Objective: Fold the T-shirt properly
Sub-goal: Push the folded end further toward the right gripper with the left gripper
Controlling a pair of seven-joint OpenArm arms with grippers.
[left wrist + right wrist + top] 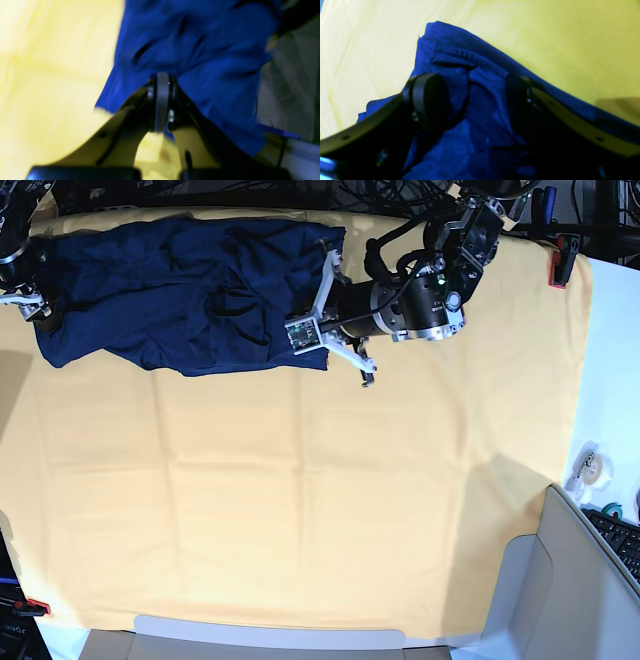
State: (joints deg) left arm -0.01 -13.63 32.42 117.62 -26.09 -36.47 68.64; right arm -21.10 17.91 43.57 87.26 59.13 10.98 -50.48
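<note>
The dark navy T-shirt (180, 290) lies spread and wrinkled at the far left of the yellow cloth. My left gripper (318, 340) is at the shirt's right edge. In the left wrist view its pads (162, 100) are pressed together, shut on nothing above the T-shirt (200, 50), and that view is blurred. My right gripper (30, 302) is at the shirt's left end. In the right wrist view the right gripper (473, 100) stands open and wide, with a bunched, ribbed edge of the T-shirt (480, 75) lying between its fingers.
A yellow-orange cloth (320, 500) covers the table. A red clamp (558, 265) holds its far right corner and another clamp (25, 608) sits near left. A tape roll (590, 462), a keyboard (622, 540) and a grey box (560, 590) are at the right.
</note>
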